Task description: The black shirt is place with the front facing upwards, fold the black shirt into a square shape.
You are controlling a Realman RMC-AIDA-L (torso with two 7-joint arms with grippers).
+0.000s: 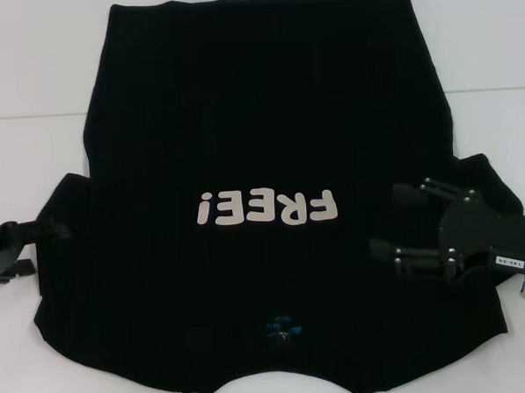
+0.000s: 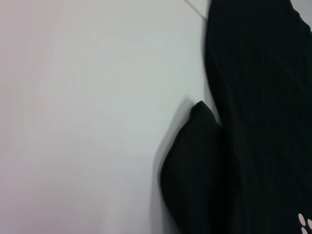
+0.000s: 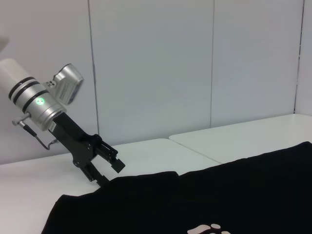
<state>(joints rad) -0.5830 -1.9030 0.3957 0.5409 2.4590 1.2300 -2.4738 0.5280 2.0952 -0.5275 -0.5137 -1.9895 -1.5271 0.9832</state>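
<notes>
Shirt (image 1: 268, 134) flat on table (image 1: 27, 68), print up, collar nearest. Right gripper (image 1: 396, 220) spread wide above right sleeve; left gripper (image 1: 49, 232), fingers apart, at left sleeve edge. Best to pinch both sleeves evenly, then fold inward without dragging.

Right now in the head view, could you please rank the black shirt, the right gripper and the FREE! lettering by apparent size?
1. black shirt
2. right gripper, though it is nearer the camera, so its rank is unsure
3. FREE! lettering

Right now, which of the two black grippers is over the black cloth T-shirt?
The right gripper: its open fingers hang over the black cloth T-shirt beside the cream lettering. The left gripper sits at the sleeve edge.
</notes>
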